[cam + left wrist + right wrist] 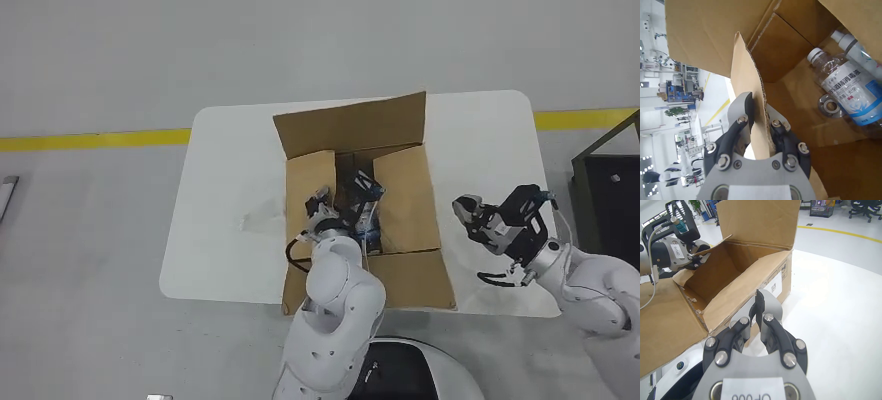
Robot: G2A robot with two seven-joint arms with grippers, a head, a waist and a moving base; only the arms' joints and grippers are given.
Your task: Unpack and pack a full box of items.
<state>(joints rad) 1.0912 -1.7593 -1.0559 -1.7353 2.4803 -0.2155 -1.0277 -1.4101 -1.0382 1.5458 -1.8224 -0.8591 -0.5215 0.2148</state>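
Note:
An open cardboard box [400, 125] stands on the white table [225, 170]. My left gripper [320, 205] is shut on the edge of the box's left flap [745, 75], one finger on each side of the cardboard [759, 106]. Inside the box lie a clear bottle with a white label [848, 83], a white spray bottle [853, 47] and a round metal flange [829, 106]. My right gripper [466, 212] is shut and holds nothing; it hovers over the table just right of the box [758, 295]. The right wrist view shows the box's outer wall [776, 275] and the left gripper [696, 259] on the far flap.
The box's back flap [350, 125] stands upright, and the near flap [410, 280] lies flat toward the table's front edge. Bare table [829, 294] extends right of the box. A dark cabinet [605, 190] stands off the table's right side.

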